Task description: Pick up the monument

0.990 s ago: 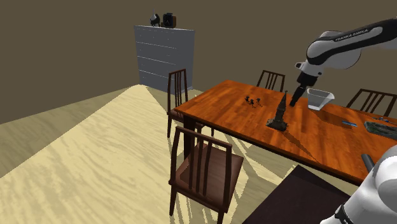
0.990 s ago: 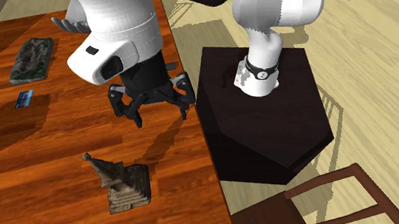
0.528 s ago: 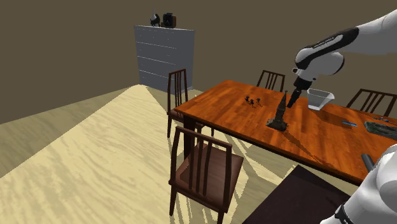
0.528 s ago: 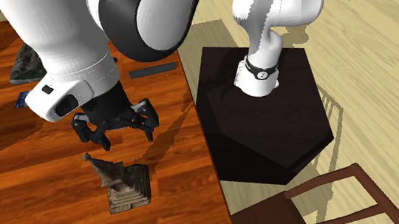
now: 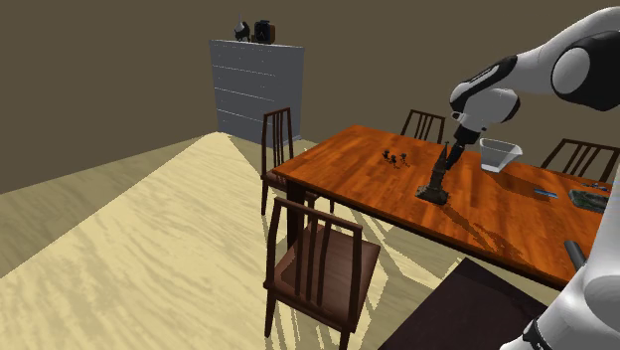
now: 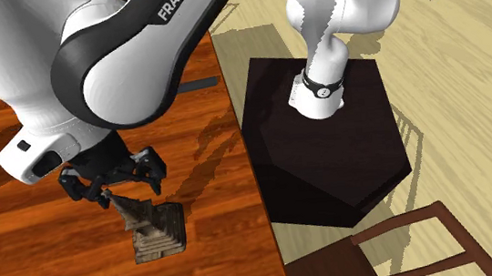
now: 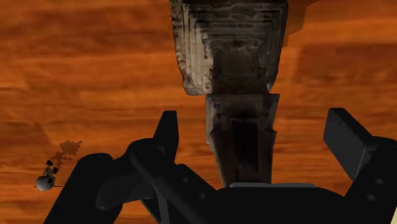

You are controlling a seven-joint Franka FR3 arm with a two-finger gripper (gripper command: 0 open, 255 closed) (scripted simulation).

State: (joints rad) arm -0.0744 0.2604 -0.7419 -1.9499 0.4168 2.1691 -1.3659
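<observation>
The monument (image 5: 436,183) is a dark grey stepped tower with a thin spire, standing upright on the reddish wooden table (image 5: 517,214). In the second exterior view the monument (image 6: 156,228) stands near the table's edge, and my gripper (image 6: 111,184) is right at its spire tip. The gripper (image 5: 453,152) comes down on the spire from above in the shoulder view. Seen from the wrist, the monument (image 7: 234,76) runs up between the two black fingers (image 7: 167,132). My gripper (image 7: 254,137) is open, and both fingers stand apart from the stone.
A white tray (image 5: 499,152) sits just behind the monument, and small dark trinkets (image 5: 393,157) lie toward the shoulder view's left. Chairs (image 5: 318,261) ring the table. A grey dresser (image 5: 256,89) stands by the far wall. The black stand (image 6: 328,153) adjoins the table.
The arm has swung toward the monument and lowered, bringing the open gripper from beside the tower to straddle its spire. The monument has not moved.
</observation>
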